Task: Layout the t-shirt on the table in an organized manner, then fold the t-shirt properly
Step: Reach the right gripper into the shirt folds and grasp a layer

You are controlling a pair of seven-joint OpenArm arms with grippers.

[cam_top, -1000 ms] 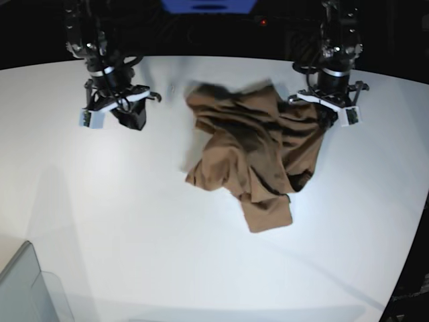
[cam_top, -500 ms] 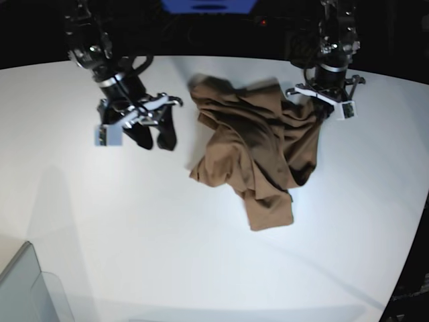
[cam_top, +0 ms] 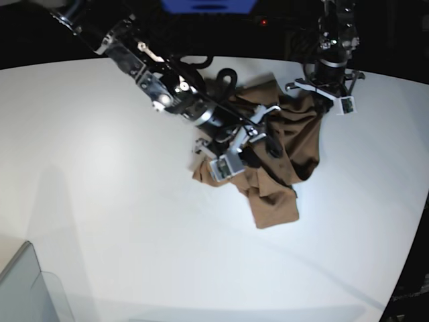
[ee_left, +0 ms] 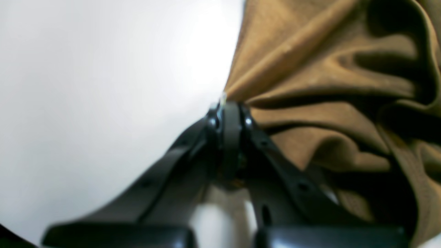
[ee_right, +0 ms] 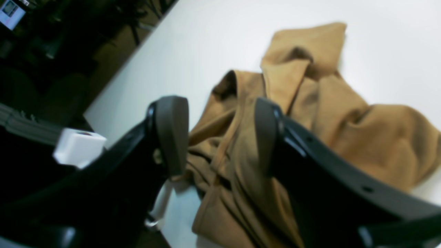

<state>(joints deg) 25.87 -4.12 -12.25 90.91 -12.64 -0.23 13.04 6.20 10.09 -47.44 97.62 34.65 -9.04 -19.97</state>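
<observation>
T-shirt (cam_top: pixel 281 168) bunched, table (cam_top: pixel 120 221) around

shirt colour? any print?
Plain medium brown t-shirt, no print visible; clearest in the right wrist view.

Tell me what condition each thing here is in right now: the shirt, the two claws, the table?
t-shirt: crumpled in a heap, not spread or folded.
left gripper: shut, pinching an edge of the shirt.
right gripper: open, poised over the shirt, gripping nothing.
table: white top, bearing the shirt.
bin: only a corner shows; contents cannot be told.
</observation>
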